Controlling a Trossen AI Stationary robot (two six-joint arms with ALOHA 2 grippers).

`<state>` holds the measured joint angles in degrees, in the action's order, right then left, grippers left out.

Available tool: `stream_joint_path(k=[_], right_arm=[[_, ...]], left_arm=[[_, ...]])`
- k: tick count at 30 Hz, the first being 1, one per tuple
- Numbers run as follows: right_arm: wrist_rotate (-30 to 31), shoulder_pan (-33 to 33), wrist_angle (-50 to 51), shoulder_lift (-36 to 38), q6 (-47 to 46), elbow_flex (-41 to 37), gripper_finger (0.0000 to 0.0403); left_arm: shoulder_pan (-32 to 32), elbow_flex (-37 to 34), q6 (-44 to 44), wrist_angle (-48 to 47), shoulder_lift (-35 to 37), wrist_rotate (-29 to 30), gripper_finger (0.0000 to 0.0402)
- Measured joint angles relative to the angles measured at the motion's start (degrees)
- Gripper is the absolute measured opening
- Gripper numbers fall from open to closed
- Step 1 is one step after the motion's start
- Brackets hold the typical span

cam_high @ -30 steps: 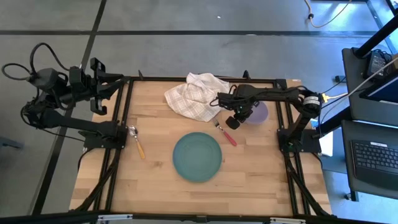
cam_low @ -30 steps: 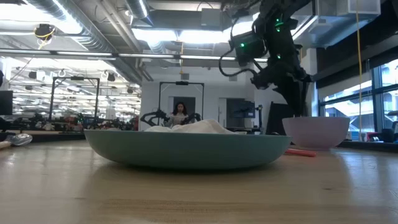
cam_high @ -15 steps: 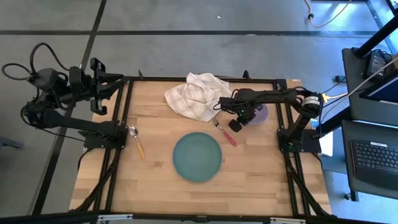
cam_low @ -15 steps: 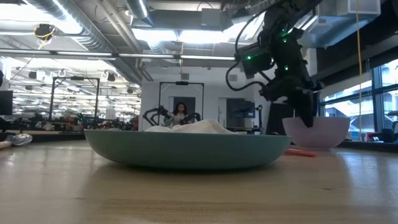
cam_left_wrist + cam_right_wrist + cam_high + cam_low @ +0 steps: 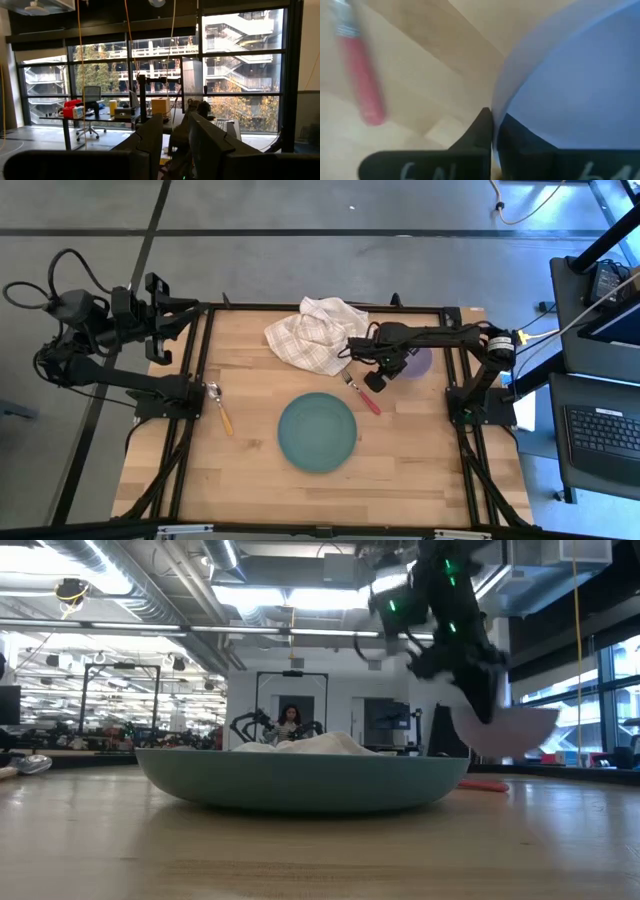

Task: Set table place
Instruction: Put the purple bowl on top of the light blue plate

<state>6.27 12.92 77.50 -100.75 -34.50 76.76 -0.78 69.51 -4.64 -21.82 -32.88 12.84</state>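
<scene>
The right gripper (image 5: 492,131) is pinched onto the rim of the lilac bowl (image 5: 570,85): in the right wrist view its two dark fingers (image 5: 475,131) meet with the thin bowl wall squeezed between them, one finger outside the bowl and one inside. In the low view the bowl (image 5: 505,730) hangs tilted below the gripper, its base clear of the table (image 5: 320,840). From above, the right gripper (image 5: 392,366) sits at the bowl's (image 5: 418,361) edge nearest the table's middle.

The red-handled fork (image 5: 364,395) lies on the wood just beside the gripper, on its side away from the bowl; its red handle (image 5: 362,82) shows close to the fingers in the wrist view. The teal plate (image 5: 317,432) sits a little farther off past the fork, toward the table's front. The checked white cloth (image 5: 312,333) lies bunched near the gripper, toward the back edge. The yellow-handled spoon (image 5: 222,412) rests well apart, across the table.

The left gripper (image 5: 172,142) waits off the table's left edge, fingers parted with a narrow gap and empty.
</scene>
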Motion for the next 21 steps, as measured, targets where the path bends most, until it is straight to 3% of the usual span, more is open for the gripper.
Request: stream_joint_path(k=[5,10,16,21], right_arm=[[-1.3,-4.9,-1.2,0.1,-0.9,14.0,0.0009],[-1.6,-10.2,-9.8,0.1,7.6,24.0,0.0009],[-8.0,-17.1,-25.3,0.2,24.7,26.4,0.0009],[-7.9,-22.4,-26.3,-0.9,30.5,24.2,0.001]], left_arm=[[0.0,0.0,0.0,0.0,0.0,0.1,0.0086],[0.0,0.0,0.0,0.0,0.0,1.7,0.0086],[0.0,0.0,0.0,0.0,0.0,1.7,0.0086],[0.0,0.0,0.0,0.0,0.0,1.7,0.0086]])
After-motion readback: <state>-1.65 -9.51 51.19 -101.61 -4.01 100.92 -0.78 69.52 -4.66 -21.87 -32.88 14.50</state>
